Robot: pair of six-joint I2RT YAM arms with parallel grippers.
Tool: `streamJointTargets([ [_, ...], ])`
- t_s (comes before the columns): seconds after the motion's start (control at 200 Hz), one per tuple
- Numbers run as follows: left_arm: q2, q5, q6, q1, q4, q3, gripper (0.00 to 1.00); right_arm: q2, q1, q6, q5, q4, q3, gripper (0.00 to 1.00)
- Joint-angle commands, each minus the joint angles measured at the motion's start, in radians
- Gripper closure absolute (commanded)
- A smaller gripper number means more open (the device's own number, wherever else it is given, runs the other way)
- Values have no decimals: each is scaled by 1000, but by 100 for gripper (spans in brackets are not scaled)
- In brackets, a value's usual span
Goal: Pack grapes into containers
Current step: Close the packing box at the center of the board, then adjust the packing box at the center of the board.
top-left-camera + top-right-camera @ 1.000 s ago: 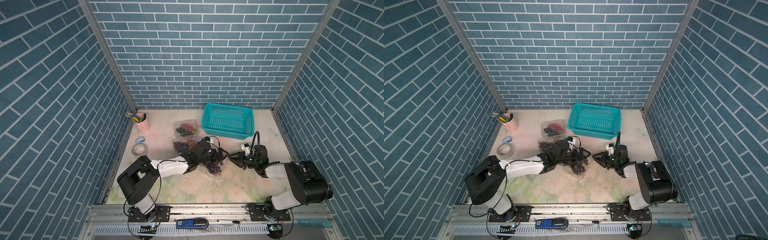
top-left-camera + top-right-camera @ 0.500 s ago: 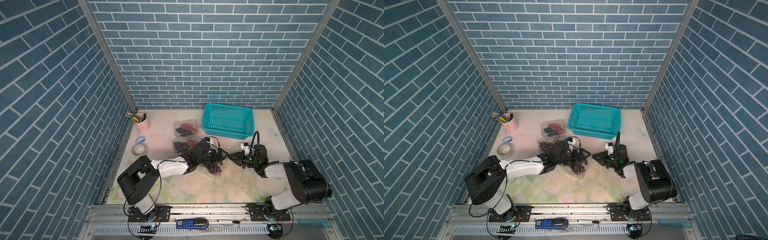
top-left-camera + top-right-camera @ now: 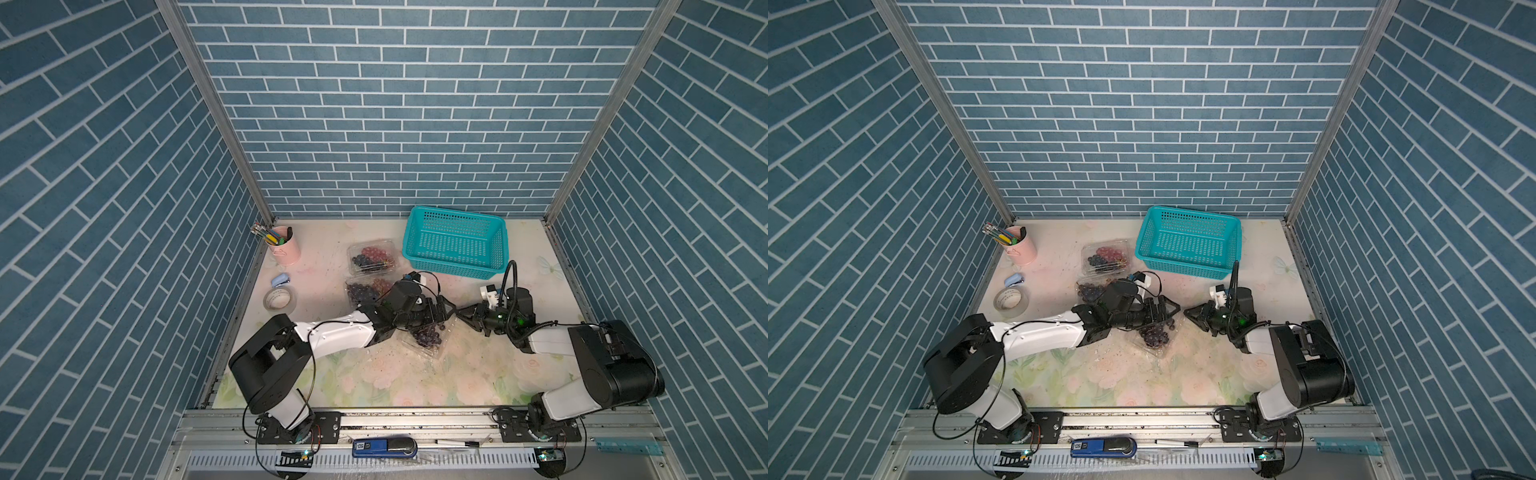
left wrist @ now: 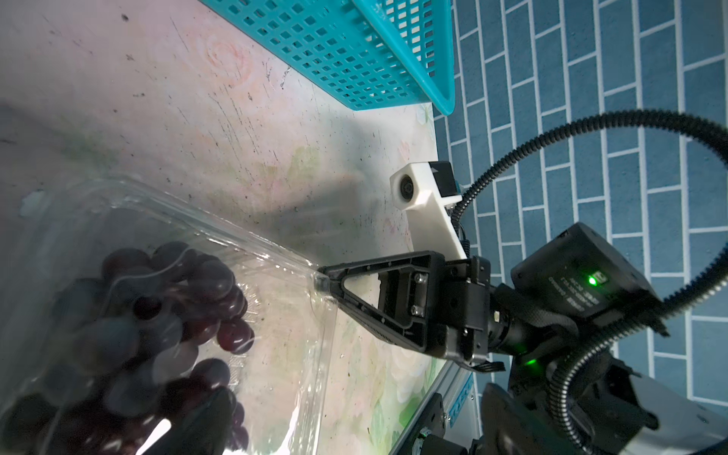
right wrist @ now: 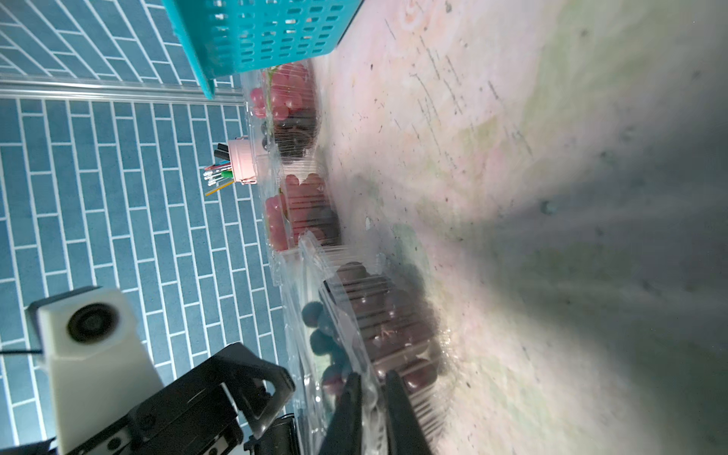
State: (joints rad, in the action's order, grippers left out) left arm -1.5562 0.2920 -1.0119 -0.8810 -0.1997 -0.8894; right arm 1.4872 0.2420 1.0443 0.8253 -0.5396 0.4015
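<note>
Right jaws pinching corner of front container (image 4: pixel 293 275); left jaws hanging spread wide over it, dark grapes (image 4: pixel 185 299) lying inside.

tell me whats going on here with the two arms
Both arms are working on the front container of dark grapes. The right end effector pinches its corner, while the left end effector is open above it. The middle container and back container are already filled. The teal basket looks empty.
</note>
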Motion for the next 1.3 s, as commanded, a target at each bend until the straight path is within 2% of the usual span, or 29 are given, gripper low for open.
streamJointTargets([
  [0.0, 121, -66, 95, 15, 198, -51, 0, -82, -10, -124, -40, 223, 73, 77],
  [0.115, 218, -93, 85, 55, 326, -11, 0, -132, -20, -250, -96, 429, 157, 62],
  [0.19, 276, -84, 37, 79, 346, 65, 0, -152, -19, -335, -153, 568, 230, 51],
  [0.26, 322, -76, -10, 92, 350, 137, 0, -155, -19, -398, -200, 666, 298, 46],
  [0.375, 383, -59, -77, 101, 357, 225, 0, -138, -18, -461, -245, 755, 380, 36],
  [0.485, 409, -47, -146, 100, 313, 297, 0, -105, -11, -471, -242, 754, 412, 31],
  [0.61, 340, -12, -195, 82, 192, 323, 0, -69, 15, -464, -240, 733, 427, 28],
  [0.79, 197, -7, -214, 23, 80, 260, 0, -69, 28, -428, -213, 679, 397, 22],
  [1.005, 110, -16, -195, 20, 50, 196, 1, -98, 26, -422, -200, 672, 354, 20],
  [1.295, -53, 12, -120, 58, 65, 10, 0, -137, -7, -391, -213, 657, 282, 19],
])
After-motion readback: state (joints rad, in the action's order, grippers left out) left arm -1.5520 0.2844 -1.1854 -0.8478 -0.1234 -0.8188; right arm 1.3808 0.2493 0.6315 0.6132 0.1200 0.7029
